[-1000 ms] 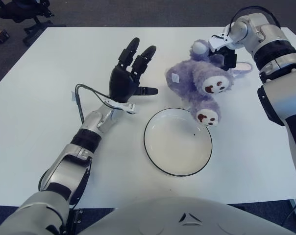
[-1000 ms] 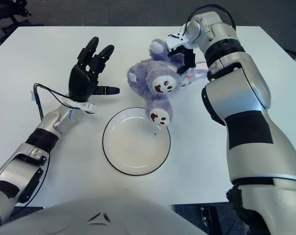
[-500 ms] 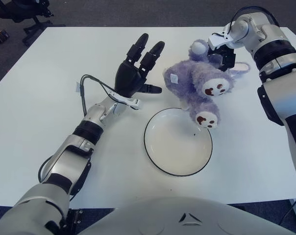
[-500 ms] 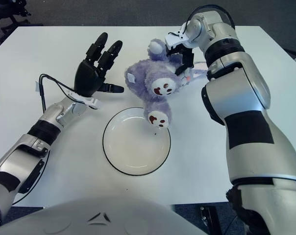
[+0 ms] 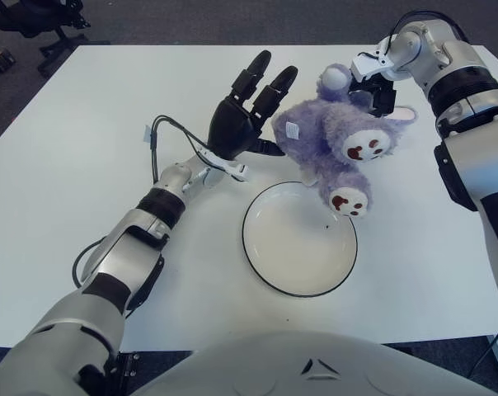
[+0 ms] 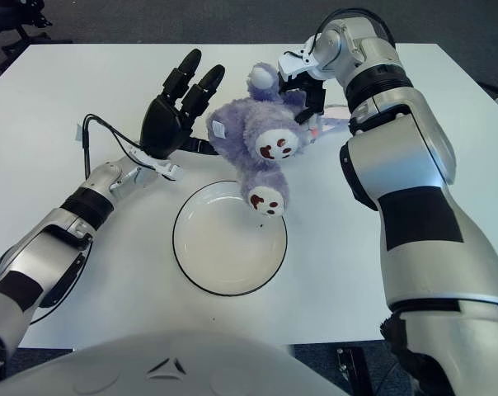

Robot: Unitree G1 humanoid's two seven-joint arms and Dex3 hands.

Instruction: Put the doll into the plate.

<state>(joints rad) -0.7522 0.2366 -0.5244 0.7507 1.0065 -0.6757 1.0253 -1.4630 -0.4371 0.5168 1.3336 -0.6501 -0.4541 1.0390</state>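
Things on the white desk (image 5: 59,165) count as one purple doll (image 5: 331,140) and one white plate (image 5: 298,239) with a dark rim, with two hands at work around them. Compared with a second ago, the left hand (image 5: 242,124) has travelled rightward from well clear of the doll to just beside its left flank; the doll and plate sit about where they were. The left hand's fingers (image 5: 270,82) are spread and extended, holding nothing, the thumb tip at or almost at the doll's fur. The right hand (image 5: 379,87) is above the doll's far side, dark fingers closed on the plush near its head. The doll hangs tilted, one white-soled foot over the plate's far rim.
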